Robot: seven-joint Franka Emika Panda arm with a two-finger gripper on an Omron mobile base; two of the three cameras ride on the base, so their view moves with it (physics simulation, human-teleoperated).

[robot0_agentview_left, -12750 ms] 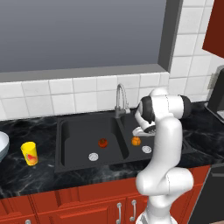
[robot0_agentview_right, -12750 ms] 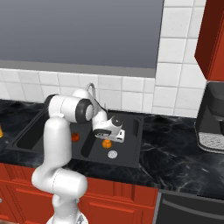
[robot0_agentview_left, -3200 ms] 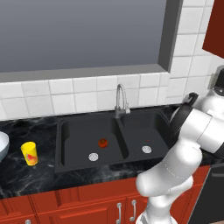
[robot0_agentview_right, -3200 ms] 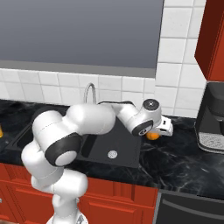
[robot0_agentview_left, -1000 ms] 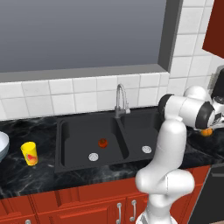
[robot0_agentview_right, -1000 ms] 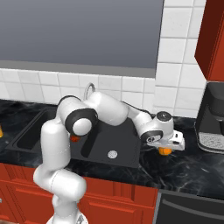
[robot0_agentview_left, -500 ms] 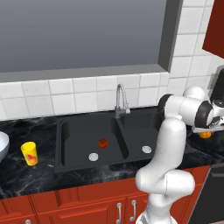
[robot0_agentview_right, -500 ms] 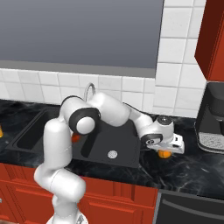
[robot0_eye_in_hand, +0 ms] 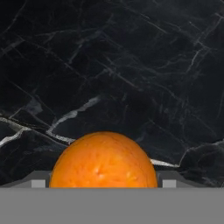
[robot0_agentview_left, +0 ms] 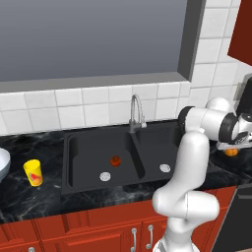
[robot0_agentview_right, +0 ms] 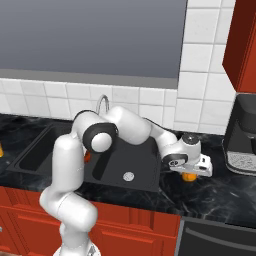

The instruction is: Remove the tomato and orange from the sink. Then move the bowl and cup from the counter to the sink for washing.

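The black double-basin sink (robot0_agentview_left: pixel 93 167) has just one thing left in it – the tomato (robot0_agentview_left: pixel 115 160), sitting on the floor of the left basin close to the round silver drain (robot0_agentview_left: pixel 105 176), with the curved faucet (robot0_agentview_left: pixel 135 110) standing behind the divider. The right basin holds nothing but its own drain (robot0_agentview_left: pixel 165 168). The orange (robot0_agentview_right: pixel 188 176) is out on the black marble bench (robot0_agentview_right: pixel 220 192), to the right of the sink, and the arm is stretched way over that side with the gripper (robot0_agentview_right: pixel 194 169) sitting right over it. In the hand view the orange (robot0_eye_in_hand: pixel 103 160) is right up close between the two fingertips (robot0_eye_in_hand: pixel 38 183), and the jaws are spread wide on either side of it – whether they're touching the fruit or just flanking it, can't really tell from these shots. Over on the far left of the bench, the yellow cup (robot0_agentview_left: pixel 33 172) stands upright, open end up, its long axis vertical, red-orange mark facing the camera. The pale bowl (robot0_agentview_left: pixel 3 164) is just beside it, to its left, at the edge of the left base view, rim up and partly cut off. Cup and bowl are well apart from the arm.
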